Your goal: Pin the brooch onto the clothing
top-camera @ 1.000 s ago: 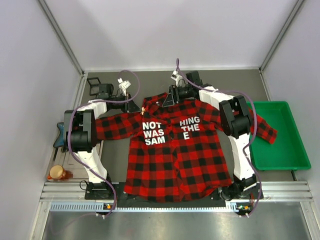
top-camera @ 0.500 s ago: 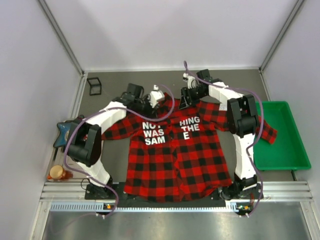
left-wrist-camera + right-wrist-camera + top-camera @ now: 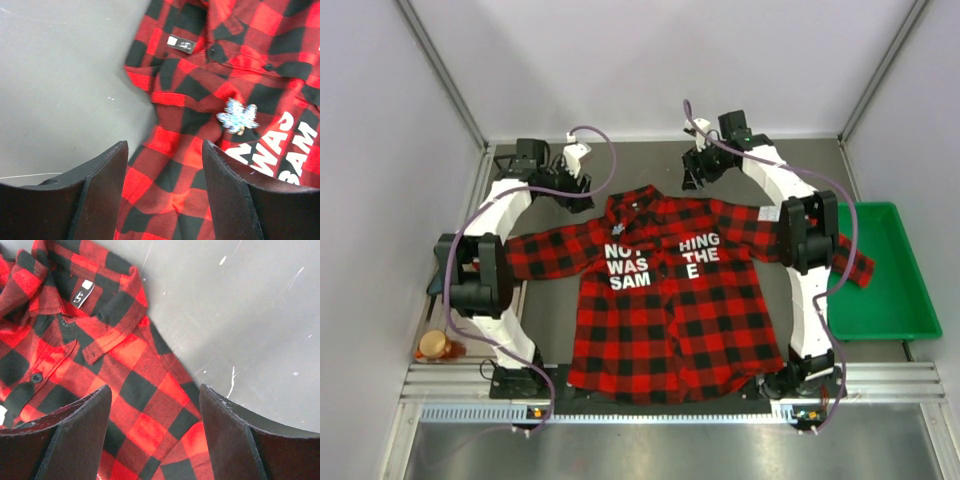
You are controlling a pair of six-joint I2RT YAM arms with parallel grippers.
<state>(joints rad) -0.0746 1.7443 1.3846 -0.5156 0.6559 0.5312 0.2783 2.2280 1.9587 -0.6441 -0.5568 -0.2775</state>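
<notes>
Left wrist view: the brooch (image 3: 237, 116) sits on the clothing (image 3: 190, 100). Left tool (image 3: 165, 147) and right tool (image 3: 155, 390) stand wide, holding nothing.

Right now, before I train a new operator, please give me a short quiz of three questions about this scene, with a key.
1. True or false: the left gripper holds the brooch.
2. On which side of the shirt is the green tray? A: the robot's left. B: the robot's right. C: on top of it.
3. Fill in: the right gripper has its jaws ___.
Key: 1 false, it lies on the shirt; 2 B; 3 open.
</notes>
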